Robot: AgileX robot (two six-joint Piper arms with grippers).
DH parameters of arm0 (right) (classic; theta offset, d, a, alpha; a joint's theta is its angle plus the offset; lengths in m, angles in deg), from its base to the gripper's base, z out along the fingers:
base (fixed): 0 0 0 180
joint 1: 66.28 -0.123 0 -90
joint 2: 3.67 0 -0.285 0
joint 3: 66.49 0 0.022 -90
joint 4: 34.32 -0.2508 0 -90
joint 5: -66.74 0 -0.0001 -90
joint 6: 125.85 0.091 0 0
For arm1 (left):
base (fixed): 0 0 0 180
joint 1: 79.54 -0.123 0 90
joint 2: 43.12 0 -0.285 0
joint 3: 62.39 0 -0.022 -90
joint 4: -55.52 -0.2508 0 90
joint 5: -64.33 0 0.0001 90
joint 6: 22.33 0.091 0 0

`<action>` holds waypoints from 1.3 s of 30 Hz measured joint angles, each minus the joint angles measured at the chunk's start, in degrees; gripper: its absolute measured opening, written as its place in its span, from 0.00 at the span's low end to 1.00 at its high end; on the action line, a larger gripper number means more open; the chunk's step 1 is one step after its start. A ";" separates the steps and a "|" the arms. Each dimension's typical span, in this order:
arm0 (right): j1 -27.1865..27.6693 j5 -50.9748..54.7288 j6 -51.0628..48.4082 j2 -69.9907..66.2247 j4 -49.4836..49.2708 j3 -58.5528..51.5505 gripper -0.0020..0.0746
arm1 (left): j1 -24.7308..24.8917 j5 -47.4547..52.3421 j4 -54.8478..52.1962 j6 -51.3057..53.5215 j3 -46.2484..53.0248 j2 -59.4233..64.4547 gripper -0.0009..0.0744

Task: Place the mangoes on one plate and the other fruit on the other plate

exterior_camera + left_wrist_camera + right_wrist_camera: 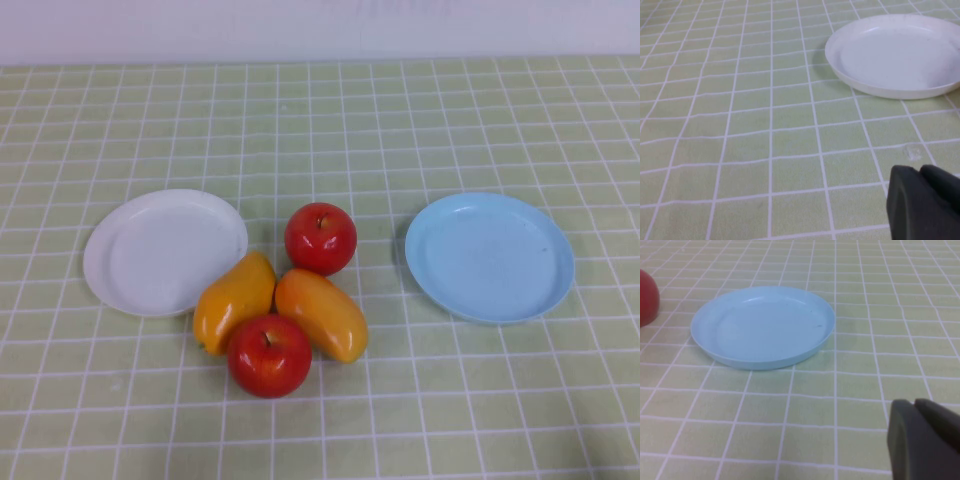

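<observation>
Between the white plate (165,252) and the light blue plate (489,256) lie four fruits: two mangoes (233,300) (322,313) and two red apples (320,238) (269,356).

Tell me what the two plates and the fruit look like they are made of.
White plate and light blue plate: probably plastic, matte, uniform colour, thin moulded rims. Apples and mangoes: possibly plastic replicas, given their glossy, unblemished skin; real fruit can't be excluded. Left gripper and right gripper, both shut, hang over the tablecloth, apart from everything.
</observation>
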State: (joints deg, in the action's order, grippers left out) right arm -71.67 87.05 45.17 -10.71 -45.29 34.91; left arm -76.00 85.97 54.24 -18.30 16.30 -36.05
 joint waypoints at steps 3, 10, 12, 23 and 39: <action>0.00 -0.09 0.00 0.00 0.00 0.00 0.00 | 0.00 0.00 0.00 0.00 0.00 0.00 0.02; 0.00 -0.09 0.00 0.00 0.00 0.00 0.00 | 0.00 0.00 0.11 0.00 0.00 0.00 0.02; 0.00 -0.09 0.00 0.00 0.00 0.00 0.00 | 0.00 0.00 0.11 0.00 0.00 0.00 0.02; 0.00 -0.09 0.00 0.00 0.00 0.00 0.00 | 0.00 -2.53 4.20 0.00 0.00 0.00 0.02; 0.00 -0.13 0.00 0.00 0.00 0.00 0.00 | 0.00 -12.32 37.28 -4.56 0.00 0.00 0.02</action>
State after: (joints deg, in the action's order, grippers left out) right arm -71.67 86.92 45.17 -10.71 -45.29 34.91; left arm -76.00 73.65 91.52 -22.86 16.30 -36.05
